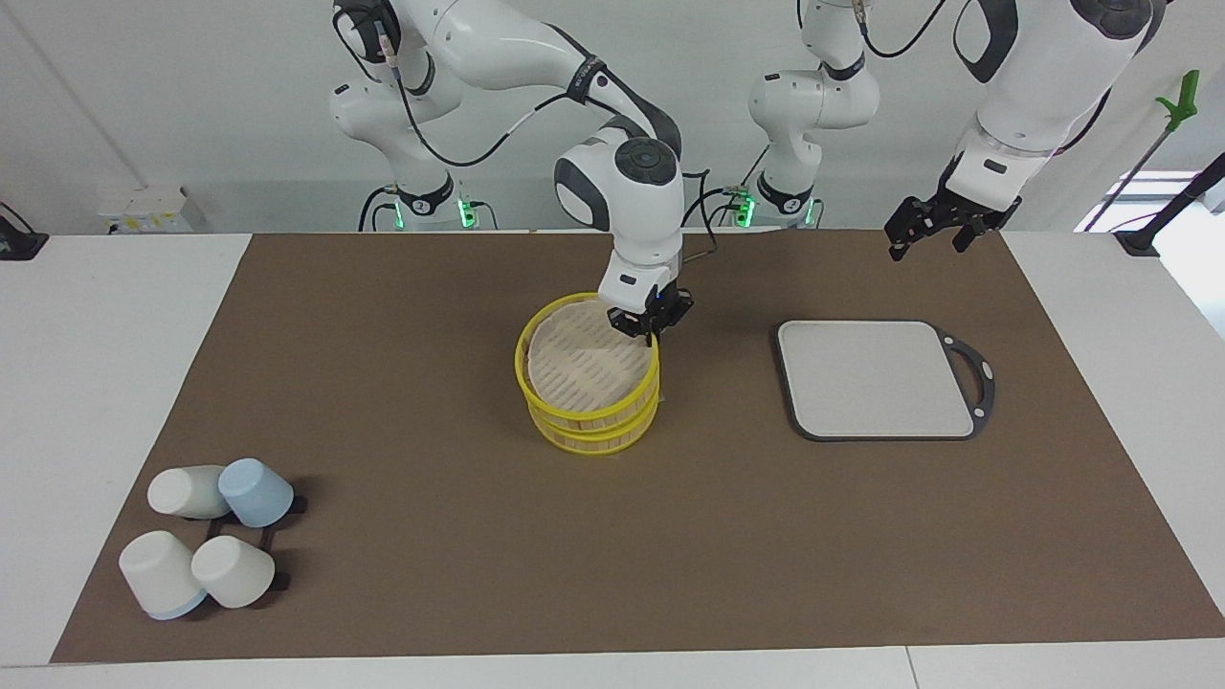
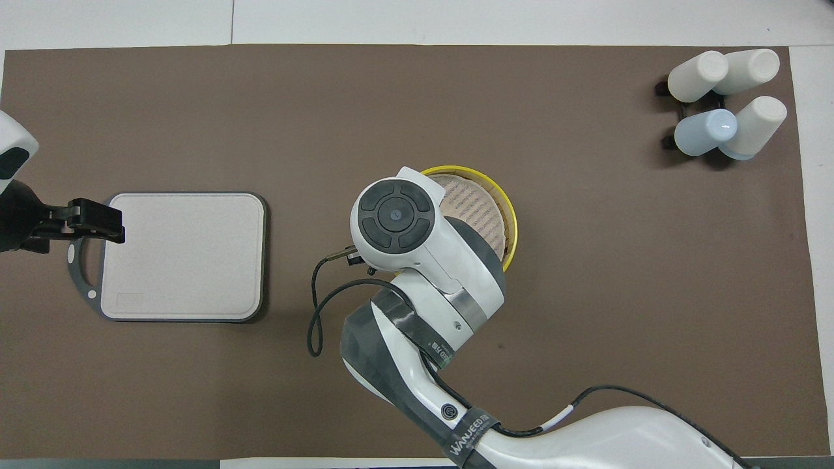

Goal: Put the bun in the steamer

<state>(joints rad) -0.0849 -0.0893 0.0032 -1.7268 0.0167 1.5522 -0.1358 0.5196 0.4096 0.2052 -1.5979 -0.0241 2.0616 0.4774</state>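
Observation:
The steamer [image 1: 593, 428] stands in the middle of the brown mat, a yellow-rimmed bamboo basket. Its lid [image 1: 582, 361] sits tilted on top, raised at the edge nearer the robots. My right gripper [image 1: 652, 330] is shut on that raised rim of the lid. In the overhead view the right arm's wrist covers the gripper and most of the steamer [image 2: 512, 218]. No bun shows in either view. My left gripper [image 1: 930, 239] waits open and empty in the air over the mat's edge near the grey board; it also shows in the overhead view [image 2: 98, 220].
A flat grey board [image 1: 876, 378] with a dark rim and handle lies toward the left arm's end [image 2: 182, 254]. Several white and pale blue cups [image 1: 211, 545] sit on a black rack at the right arm's end, farther from the robots [image 2: 723, 98].

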